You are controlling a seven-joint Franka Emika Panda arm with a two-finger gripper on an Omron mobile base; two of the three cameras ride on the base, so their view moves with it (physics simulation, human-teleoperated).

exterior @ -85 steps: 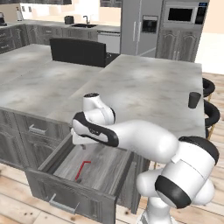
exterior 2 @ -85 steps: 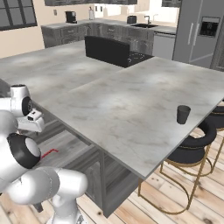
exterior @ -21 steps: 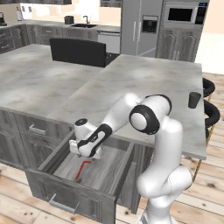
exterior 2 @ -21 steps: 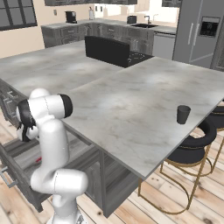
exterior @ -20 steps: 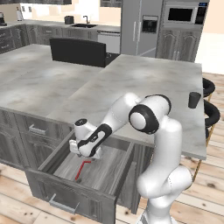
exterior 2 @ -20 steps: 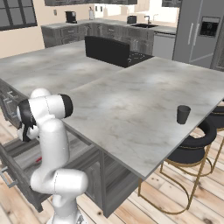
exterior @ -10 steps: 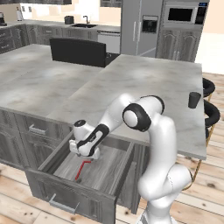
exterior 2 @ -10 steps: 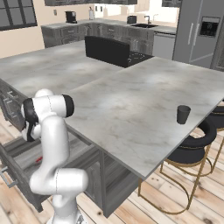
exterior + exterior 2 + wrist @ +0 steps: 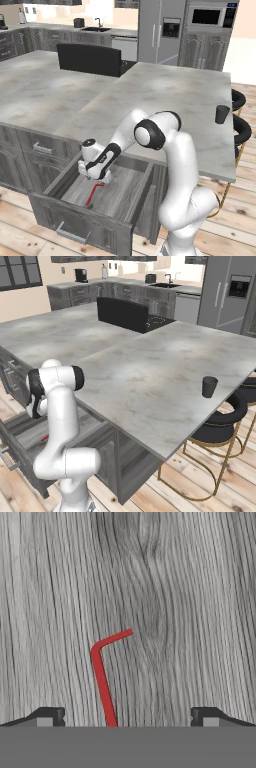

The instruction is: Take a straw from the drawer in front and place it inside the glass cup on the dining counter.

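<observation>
The drawer (image 9: 75,224) stands pulled out below the dining counter (image 9: 165,95). On its grey wood-grain bottom (image 9: 195,602) lies the thin red straw (image 9: 92,194), bent end away from the drawer front. My gripper (image 9: 93,173) hangs low inside the drawer, just above the straw and pointing down at it. In the hand view the straw (image 9: 102,679) runs up from between my two fingertips (image 9: 48,716), which stand wide apart: the gripper (image 9: 127,718) is open and touches nothing. The dark glass cup (image 9: 222,114) (image 9: 209,386) stands upright near the counter's right edge.
Narrower grey drawers (image 9: 42,148) flank the open one on the left. Black stools with gold legs (image 9: 220,428) stand beyond the counter's right edge. A black cooktop (image 9: 90,59) sits at the back. My own arm (image 9: 52,406) hides much of the drawer in the right base view.
The hand has sunk a little deeper into the drawer over the straw, and the elbow has swung slightly left. The jaws have stayed wide. Straw and cup have not moved.
</observation>
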